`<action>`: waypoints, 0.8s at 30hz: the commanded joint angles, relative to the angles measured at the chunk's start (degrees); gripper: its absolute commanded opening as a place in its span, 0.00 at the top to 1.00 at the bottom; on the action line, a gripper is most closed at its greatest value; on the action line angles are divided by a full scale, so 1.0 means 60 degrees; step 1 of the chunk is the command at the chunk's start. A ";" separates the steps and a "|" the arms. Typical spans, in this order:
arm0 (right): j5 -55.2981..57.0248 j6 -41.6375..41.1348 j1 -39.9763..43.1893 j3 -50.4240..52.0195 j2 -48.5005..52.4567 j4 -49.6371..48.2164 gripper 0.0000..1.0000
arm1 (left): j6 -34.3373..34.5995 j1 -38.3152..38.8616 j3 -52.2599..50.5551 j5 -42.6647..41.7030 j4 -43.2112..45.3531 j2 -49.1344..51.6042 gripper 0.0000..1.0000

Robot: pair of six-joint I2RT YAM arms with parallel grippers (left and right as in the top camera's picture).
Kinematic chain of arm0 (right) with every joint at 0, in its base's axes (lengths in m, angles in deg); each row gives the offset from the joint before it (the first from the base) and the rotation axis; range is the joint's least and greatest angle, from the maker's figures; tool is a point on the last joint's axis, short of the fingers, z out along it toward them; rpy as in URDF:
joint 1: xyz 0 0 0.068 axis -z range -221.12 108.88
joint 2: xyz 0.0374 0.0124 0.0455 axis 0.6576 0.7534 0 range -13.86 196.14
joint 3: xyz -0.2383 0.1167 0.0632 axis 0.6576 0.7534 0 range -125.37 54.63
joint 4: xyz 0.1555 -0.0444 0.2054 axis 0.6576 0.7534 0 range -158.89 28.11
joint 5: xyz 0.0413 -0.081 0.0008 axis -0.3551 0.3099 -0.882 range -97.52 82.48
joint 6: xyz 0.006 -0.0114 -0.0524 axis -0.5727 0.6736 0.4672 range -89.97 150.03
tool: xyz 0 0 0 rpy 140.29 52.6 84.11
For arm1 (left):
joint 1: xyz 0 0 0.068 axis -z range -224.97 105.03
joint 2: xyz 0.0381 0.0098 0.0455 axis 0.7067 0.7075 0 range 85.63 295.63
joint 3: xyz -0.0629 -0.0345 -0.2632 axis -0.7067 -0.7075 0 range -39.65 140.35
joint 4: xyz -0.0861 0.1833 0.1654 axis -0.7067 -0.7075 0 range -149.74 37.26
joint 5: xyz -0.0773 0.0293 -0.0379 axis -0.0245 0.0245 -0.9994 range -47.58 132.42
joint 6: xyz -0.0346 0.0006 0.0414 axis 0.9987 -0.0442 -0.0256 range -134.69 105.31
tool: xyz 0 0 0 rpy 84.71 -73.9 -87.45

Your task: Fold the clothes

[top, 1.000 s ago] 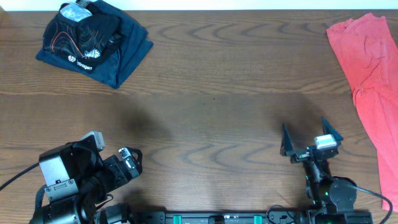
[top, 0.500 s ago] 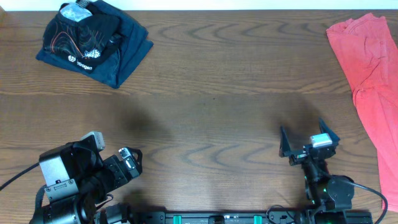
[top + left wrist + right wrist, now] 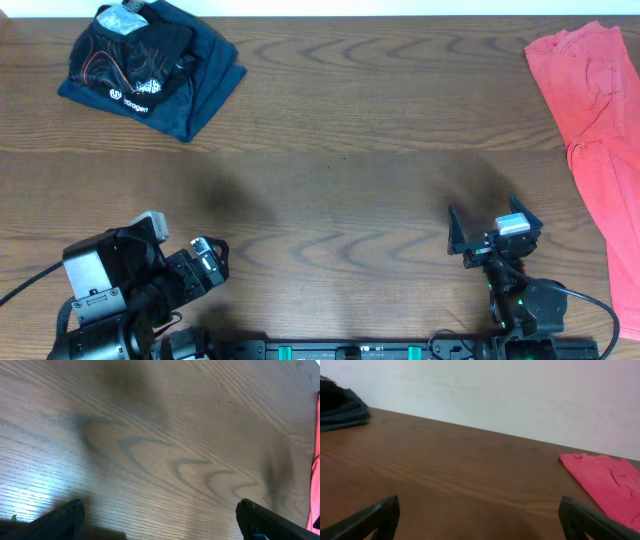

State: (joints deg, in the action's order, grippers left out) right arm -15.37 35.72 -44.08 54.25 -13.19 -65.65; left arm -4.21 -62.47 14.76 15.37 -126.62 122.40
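Note:
The clothes, a black jersey [image 3: 135,55] with orange-white lines and small logos, lie bunched at the table's far left corner on top of a dark blue garment [image 3: 210,80]. Both grippers are far from the jersey, at the near edge. My left gripper [image 3: 212,258] is raised at the front left; its wrist view shows it open [image 3: 160,516] over bare wood. My right gripper [image 3: 490,222] stands open at the front right, with nothing between its fingers [image 3: 480,512]. In the right wrist view the dark pile [image 3: 342,410] shows small at the far left.
A coral-red garment [image 3: 590,120] lies spread along the table's right edge, also visible in the right wrist view [image 3: 605,482] and as a sliver in the left wrist view [image 3: 316,465]. Brown wood table [image 3: 340,150] runs between the two piles; a white wall [image 3: 520,395] stands behind.
My right gripper has drawn back a little toward the front edge and shifted slightly left. The left arm and the garments have not moved.

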 commanded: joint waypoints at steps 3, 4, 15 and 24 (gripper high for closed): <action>0.0058 0.0124 -0.0073 0.0011 -0.0055 0.0058 0.01 | -0.0058 -0.0007 0.0004 -0.0062 -0.0007 0.0007 0.02; 0.0058 0.0124 -0.0073 0.0011 -0.0055 0.0058 0.01 | -0.0058 -0.0007 0.0004 -0.0062 -0.0007 0.0007 0.02; 0.0058 0.0124 -0.0073 0.0011 -0.0055 0.0062 0.01 | -0.0058 -0.0007 0.0004 -0.0062 -0.0007 0.0007 0.02; 0.0058 0.0124 -0.0073 0.0011 -0.0055 0.0058 0.01 | -0.0069 0.0849 0.0004 0.0047 0.0004 -0.0091 0.02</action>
State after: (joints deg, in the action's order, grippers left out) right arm -15.40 35.72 -44.08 54.25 -13.19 -65.65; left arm -4.21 -59.67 14.76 15.41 -126.60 122.38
